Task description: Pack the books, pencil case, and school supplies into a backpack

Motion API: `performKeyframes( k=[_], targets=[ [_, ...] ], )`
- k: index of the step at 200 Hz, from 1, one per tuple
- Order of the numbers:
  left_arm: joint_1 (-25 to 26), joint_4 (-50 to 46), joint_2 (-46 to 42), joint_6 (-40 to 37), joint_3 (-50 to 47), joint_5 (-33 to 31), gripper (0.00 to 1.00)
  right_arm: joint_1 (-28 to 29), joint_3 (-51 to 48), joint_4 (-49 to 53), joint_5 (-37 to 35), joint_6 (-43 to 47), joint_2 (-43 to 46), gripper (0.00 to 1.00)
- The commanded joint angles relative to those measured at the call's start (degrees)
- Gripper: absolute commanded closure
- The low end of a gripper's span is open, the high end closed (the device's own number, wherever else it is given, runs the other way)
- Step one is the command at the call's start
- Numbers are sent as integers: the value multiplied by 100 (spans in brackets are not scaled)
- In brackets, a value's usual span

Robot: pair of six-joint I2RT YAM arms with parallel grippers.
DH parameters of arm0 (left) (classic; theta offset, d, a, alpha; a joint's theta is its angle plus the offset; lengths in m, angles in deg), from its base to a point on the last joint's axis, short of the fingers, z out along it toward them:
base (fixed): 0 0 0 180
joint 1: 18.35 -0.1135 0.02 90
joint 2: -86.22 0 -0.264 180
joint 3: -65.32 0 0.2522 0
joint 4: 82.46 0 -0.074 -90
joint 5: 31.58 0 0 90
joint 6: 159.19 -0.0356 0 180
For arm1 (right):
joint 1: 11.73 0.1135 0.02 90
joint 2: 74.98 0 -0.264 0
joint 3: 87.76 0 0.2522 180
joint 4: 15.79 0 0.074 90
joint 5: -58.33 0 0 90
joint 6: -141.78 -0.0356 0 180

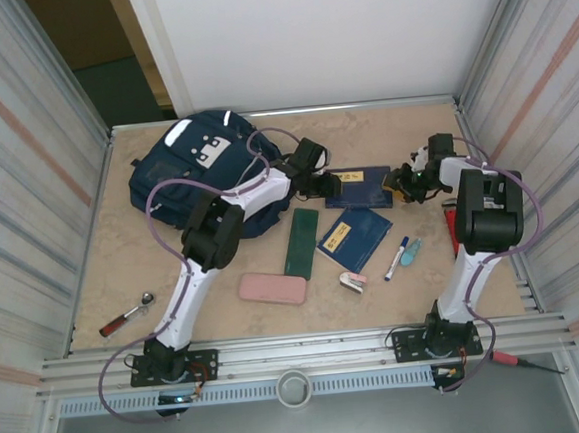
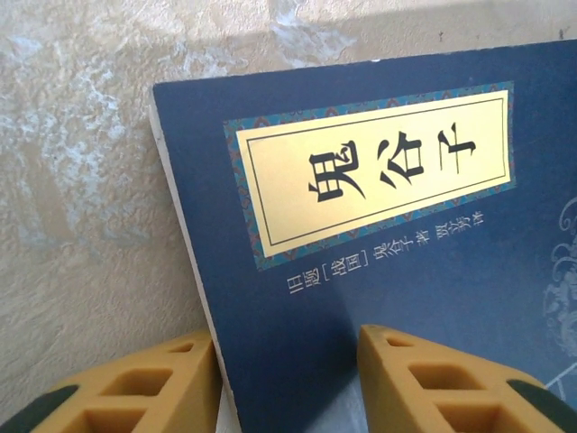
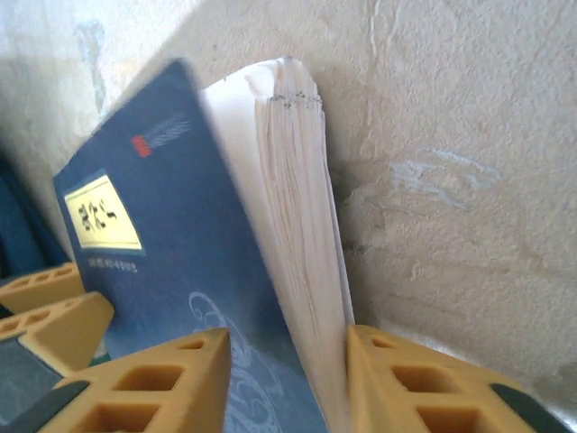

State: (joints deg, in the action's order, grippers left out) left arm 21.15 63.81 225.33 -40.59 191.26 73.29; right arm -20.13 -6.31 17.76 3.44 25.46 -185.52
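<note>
Two-sided approach to the far book point(image 1: 359, 186), on the table point(image 1: 144, 278) right of the backpack point(image 1: 200, 168). Straddles its labelled corner with the left gripper point(image 2: 288, 361) spread wide, one side over the cover, the other past the edge. Brackets the tilted page edge with the right gripper point(image 3: 288, 347); cannot tell if pinching.

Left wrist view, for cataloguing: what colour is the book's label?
The label on the book is pale yellow, teal-bordered; best in left wrist view.
</note>
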Motion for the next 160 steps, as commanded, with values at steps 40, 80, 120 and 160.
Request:
performKeyframes(
  k=[40,80,120,160],
  targets=[
    [35,10,-22,16,168,690,61,3,-376,-516,879,-346,744,100],
    [-176,130,-618,3,-104,723,54,-201,-894,-1220,826,-1179,1478,100],
    [-423,877,-2112,375,-1429,621,39,-118,-1689,-2748,547,-2918,2263,100],
    [-435,2257,-3662,1568,-3413,314,21,657,-2110,-3475,-635,-3998,3205,100]
  ],
)
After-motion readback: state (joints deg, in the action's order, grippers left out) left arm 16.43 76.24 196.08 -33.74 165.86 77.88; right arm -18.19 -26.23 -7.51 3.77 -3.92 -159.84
